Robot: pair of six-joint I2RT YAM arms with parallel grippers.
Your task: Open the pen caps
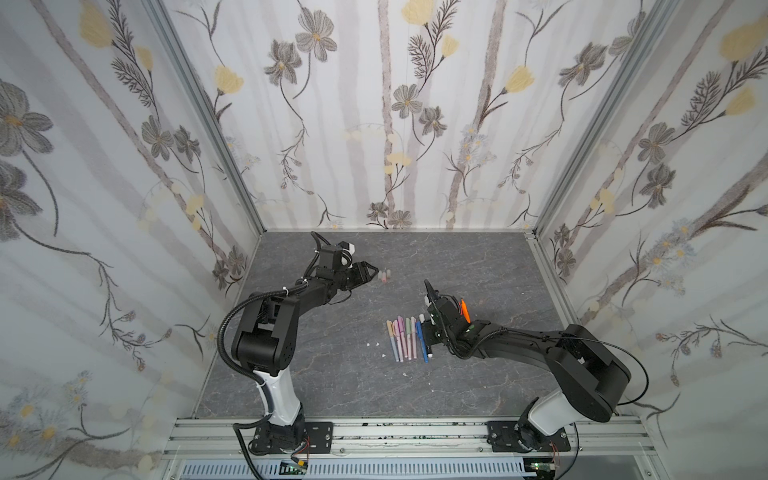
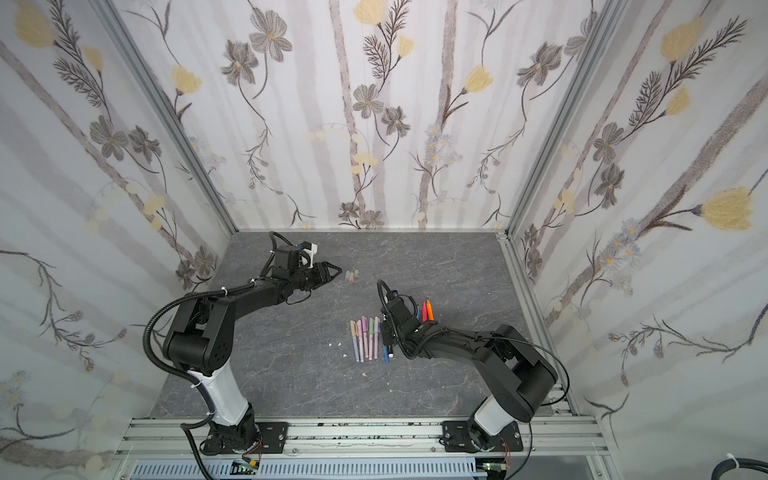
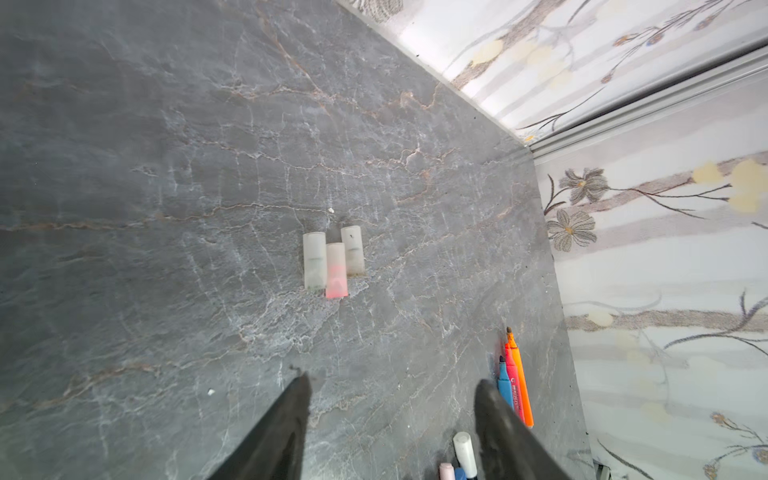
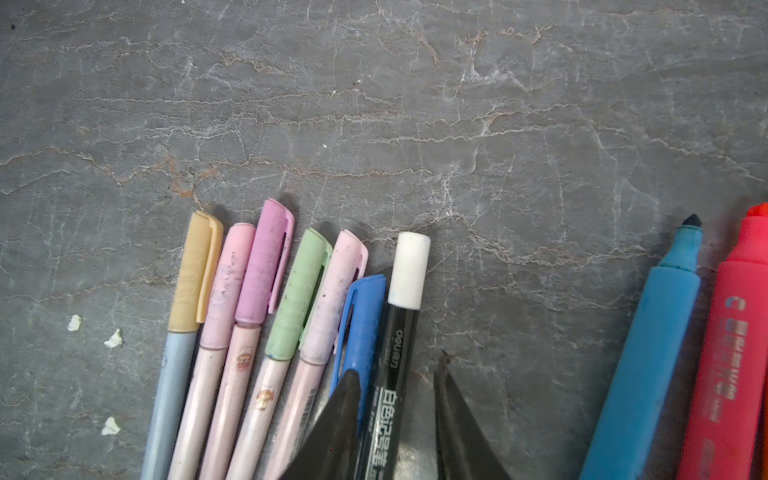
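Left claw [image 3: 390, 378]: jaws stand wide apart with nothing between them, over bare table [image 3: 166, 166].
Loose pen caps [image 3: 336, 270]: three lie side by side, touching, on the table just ahead of the left claw. They are well beyond the capped end of the pen row, toward the back wall. The two outer ones are frosted white and the middle one is tinted red.
Pen row [image 1: 405, 338]: seven pens lie side by side at mid-table, all capped.
Caps on the row: yellow cap [image 4: 195, 270], pink cap [image 4: 230, 286], purple cap [image 4: 264, 257], green cap [image 4: 297, 291], pale pink cap [image 4: 332, 291], blue cap [image 4: 361, 316], white cap [image 4: 409, 270].
Right claw [image 4: 397, 370]: sits at the right end of the pen row with its jaws partly apart, astride the black marker [image 4: 388, 395] below the white cap. A gap shows between the barrel and one jaw, and no squeeze is seen.
Uncapped markers: blue marker [image 4: 656, 353], red marker [image 4: 731, 353] and orange marker [image 3: 521, 382] lie together right of the pen row, apart from it, tips bare.
White specks [image 4: 75, 322]: scattered just left of the pen row.
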